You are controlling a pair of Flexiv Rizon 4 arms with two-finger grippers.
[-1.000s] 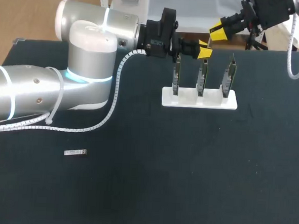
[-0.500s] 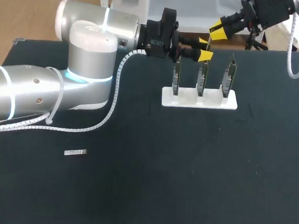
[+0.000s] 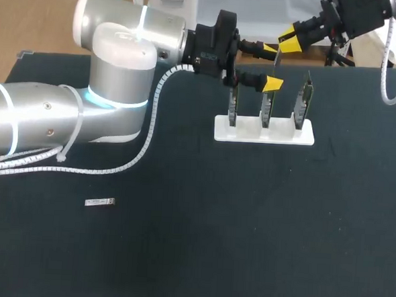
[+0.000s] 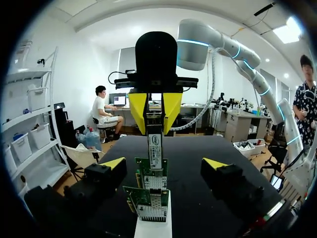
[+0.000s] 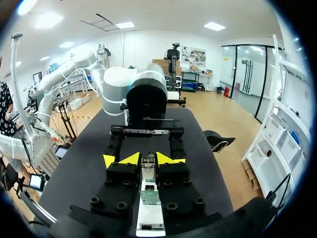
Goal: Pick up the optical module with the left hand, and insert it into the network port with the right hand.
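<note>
Fingers of the left gripper (image 3: 269, 67) stand wide open near the tops of the green cards (image 3: 268, 102) in the white stand (image 3: 264, 132), holding nothing. Behind the stand, the right gripper (image 3: 288, 43) has its fingers pressed on a thin strip (image 4: 155, 148). Well apart from the stand, to its left, the optical module (image 3: 100, 202) lies flat on the worktop (image 3: 247, 225).

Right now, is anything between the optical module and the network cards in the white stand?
No, nothing visible stands between the optical module and the network cards in the white stand.
</note>
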